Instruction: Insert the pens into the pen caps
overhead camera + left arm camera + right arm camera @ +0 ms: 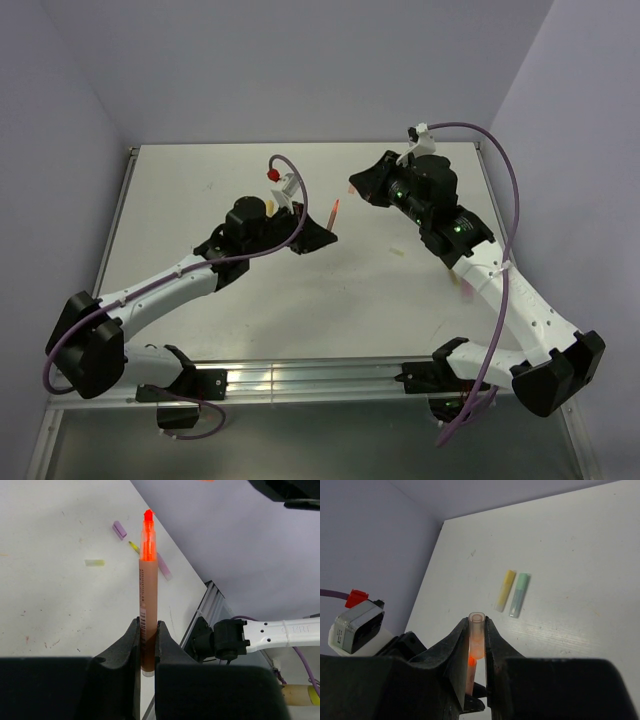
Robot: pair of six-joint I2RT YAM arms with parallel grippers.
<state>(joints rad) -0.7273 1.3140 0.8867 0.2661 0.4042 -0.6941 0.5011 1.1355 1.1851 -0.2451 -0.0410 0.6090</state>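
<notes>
Orange-red pen [148, 600], bright tip bare, clamped in left fingers [121, 655], translucent cap [476, 630] pinched in right fingers [452, 652]

This is a robotics lab bench boxed in as a test cell. Bare lavender walls [300, 70] rise beyond and to either side of the left pincer [322, 236] and the right pincer [357, 186], and a scuffed white table [250, 290] lies beneath both. Much nearer than the pincers, an aluminium rail [300, 378] at the near edge carries the bolted bases of the left arm [170, 284] and right arm [530, 312]. Purple cables [332, 594] loop along the arms. A white module [357, 625] with a red plug sits left of the right pincer.
</notes>
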